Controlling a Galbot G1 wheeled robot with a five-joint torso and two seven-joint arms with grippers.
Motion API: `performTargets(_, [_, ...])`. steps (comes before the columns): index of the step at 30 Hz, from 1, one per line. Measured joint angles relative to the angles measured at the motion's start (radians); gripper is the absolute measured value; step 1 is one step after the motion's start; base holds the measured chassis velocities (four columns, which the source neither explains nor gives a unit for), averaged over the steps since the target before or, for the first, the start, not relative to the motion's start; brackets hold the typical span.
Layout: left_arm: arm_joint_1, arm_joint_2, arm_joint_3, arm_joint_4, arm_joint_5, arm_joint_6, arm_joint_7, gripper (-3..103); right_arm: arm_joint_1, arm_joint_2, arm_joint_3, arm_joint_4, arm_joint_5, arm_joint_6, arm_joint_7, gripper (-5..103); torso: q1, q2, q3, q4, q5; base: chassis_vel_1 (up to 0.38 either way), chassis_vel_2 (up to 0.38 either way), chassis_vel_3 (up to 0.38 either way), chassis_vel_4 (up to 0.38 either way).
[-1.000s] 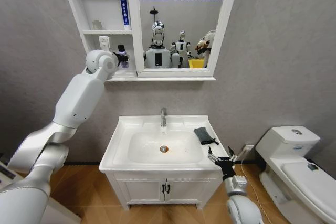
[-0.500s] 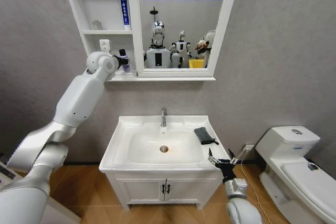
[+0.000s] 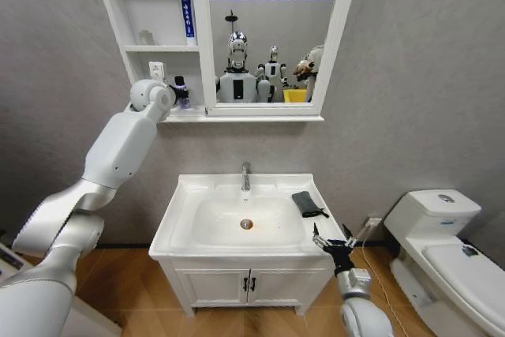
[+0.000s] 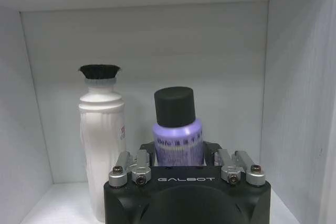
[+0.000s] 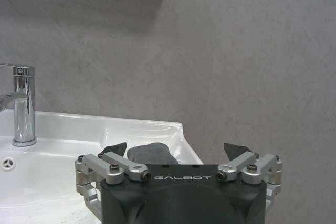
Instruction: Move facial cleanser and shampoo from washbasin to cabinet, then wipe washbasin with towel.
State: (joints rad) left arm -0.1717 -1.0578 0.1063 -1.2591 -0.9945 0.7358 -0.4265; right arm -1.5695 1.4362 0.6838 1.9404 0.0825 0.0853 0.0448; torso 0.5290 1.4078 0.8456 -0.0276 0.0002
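My left gripper [image 3: 177,92] reaches into the lowest shelf of the white cabinet [image 3: 118,13] and has its fingers around a purple bottle [image 4: 177,137] with a black cap. Beside it on the same shelf stands a white bottle [image 4: 101,129] with a black cap. Which of the two is the facial cleanser and which the shampoo I cannot tell. The dark towel [image 3: 308,203] lies on the right rim of the washbasin [image 3: 180,199]. My right gripper [image 3: 331,241] hovers open at the basin's front right corner, with the towel [image 5: 149,153] just beyond its fingers.
A chrome tap [image 3: 245,175] stands at the back of the bowl. A blue tube [image 3: 185,7] stands on the cabinet's upper shelf. The vanity doors [image 3: 248,283] are below the basin, and a white toilet [image 3: 450,234] stands to the right.
My left gripper has carried the purple bottle a little lower and further into the lowest shelf. My right gripper has sunk slightly at the basin's corner.
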Motion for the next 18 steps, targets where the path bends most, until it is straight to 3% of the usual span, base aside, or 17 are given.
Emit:
performTargets(2, [0.002, 0.0, 0.0, 0.0, 0.004, 0.0, 0.0, 54, 0.0, 0.0, 0.0, -0.002, 0.0, 0.001, 0.0, 100, 0.0, 0.0, 0.0, -0.0001, -0.0002, 0.0, 0.0, 0.0, 0.0])
performTargets(5, [0.005, 0.0, 0.0, 0.001, 0.023, 0.0, 0.008, 70, -0.003, 0.0, -0.004, -0.007, -0.002, 0.006, -0.001, 100, 0.0, 0.0, 0.0, -0.0001, 0.0, 0.0, 0.0, 0.0, 0.0])
performTargets(6, [0.005, 0.0, 0.0, 0.001, 0.023, 0.0, 0.008, 70, -0.003, 0.0, -0.004, -0.007, -0.002, 0.006, -0.001, 100, 0.0, 0.0, 0.0, -0.0001, 0.0, 0.0, 0.0, 0.0, 0.0])
performTargets(9, [0.008, -0.001, 0.0, 0.002, 0.032, 0.0, 0.011, 86, -0.002, 0.001, -0.007, -0.012, -0.004, 0.008, -0.002, 100, 0.0, 0.0, 0.0, -0.0001, 0.0, 0.0, 0.0, 0.0, 0.0])
performTargets(11, [0.008, -0.001, 0.0, 0.002, 0.033, 0.0, 0.012, 86, -0.002, 0.001, -0.007, -0.014, -0.005, 0.009, -0.002, 100, 0.0, 0.0, 0.0, -0.0001, 0.0, 0.0, 0.0, 0.0, 0.0])
performTargets(13, [0.012, -0.001, -0.001, -0.003, 0.034, 0.0, 0.012, 96, 0.002, 0.002, -0.009, -0.017, -0.007, 0.009, -0.002, 100, 0.0, 0.0, 0.0, -0.0001, 0.0, 0.0, 0.0, 0.0, 0.0])
performTargets(18, [0.024, 0.005, -0.009, -0.03, 0.031, 0.0, 0.012, 100, 0.006, 0.001, -0.013, -0.018, -0.01, 0.009, -0.002, 100, 0.0, 0.0, 0.0, 0.0, 0.0, 0.0, 0.0, 0.0, 0.0])
